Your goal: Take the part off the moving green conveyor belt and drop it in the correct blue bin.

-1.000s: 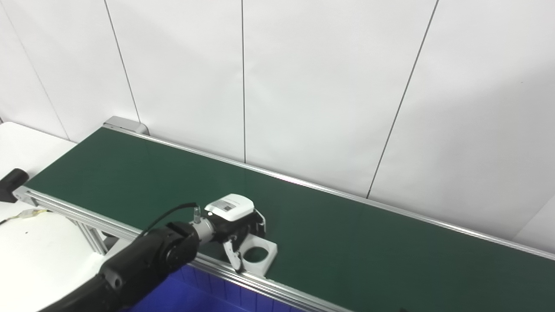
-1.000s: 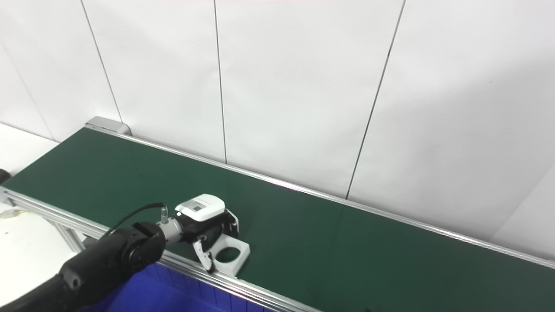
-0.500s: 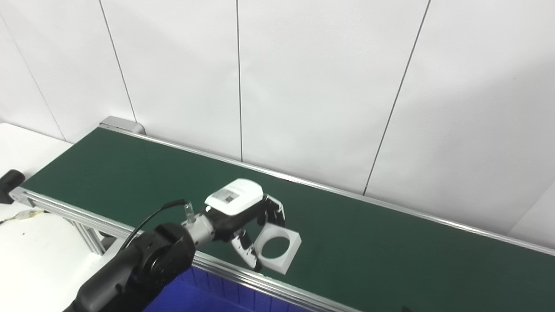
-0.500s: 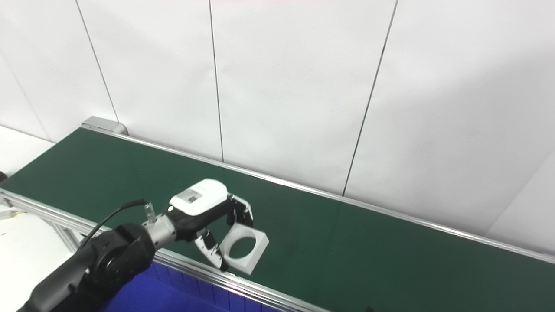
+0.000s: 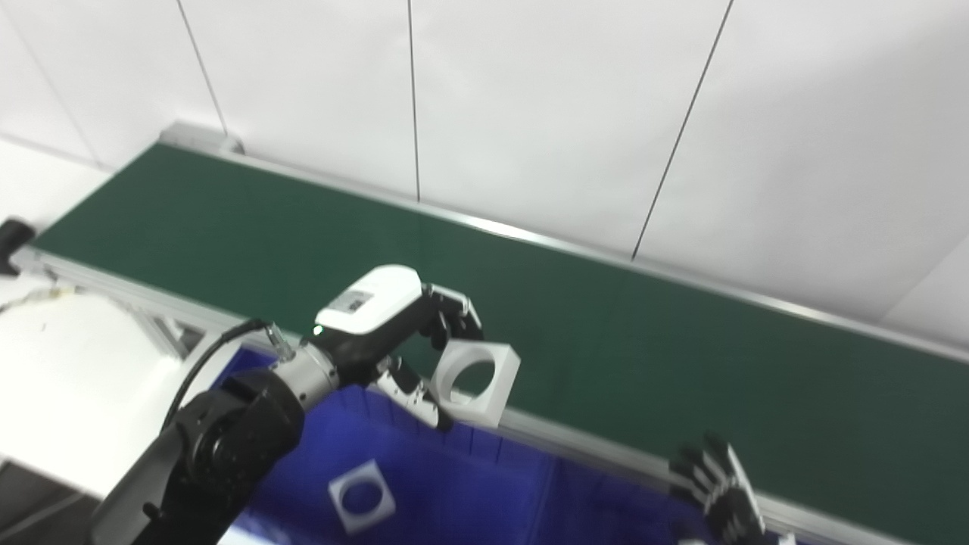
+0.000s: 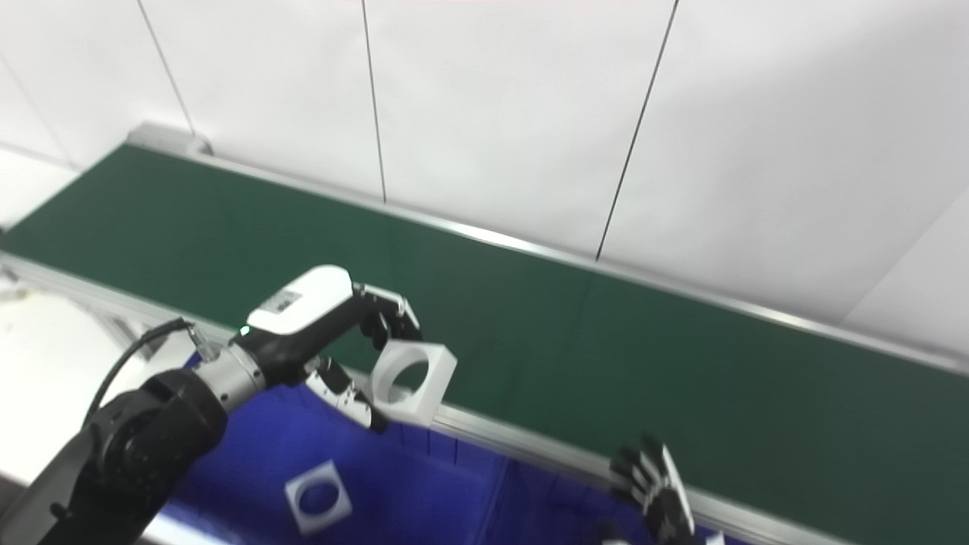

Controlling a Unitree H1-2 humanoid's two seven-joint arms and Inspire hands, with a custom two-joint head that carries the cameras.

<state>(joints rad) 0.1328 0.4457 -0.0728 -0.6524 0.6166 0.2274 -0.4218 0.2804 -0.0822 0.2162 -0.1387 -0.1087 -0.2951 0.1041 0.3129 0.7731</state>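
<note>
— What sort of place is this?

— A lab or test cell made up like a factory line. A long green conveyor belt (image 5: 227, 235) runs in an aluminium frame (image 5: 575, 443) of slotted rail.

— Anything else?

— Plain white wall panels (image 5: 545, 113) with thin dark seams stand right behind the belt's far edge. A blue bin (image 6: 424, 484) with dividers sits below its near edge, and a white table (image 5: 68, 378) stands at the left end.

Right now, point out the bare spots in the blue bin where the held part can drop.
Bare blue floor lies in the bin between the square part already inside and the right robot hand. The left robot hand holds the white part above the bin's belt-side wall. It is crowded only around the lying part.
</note>
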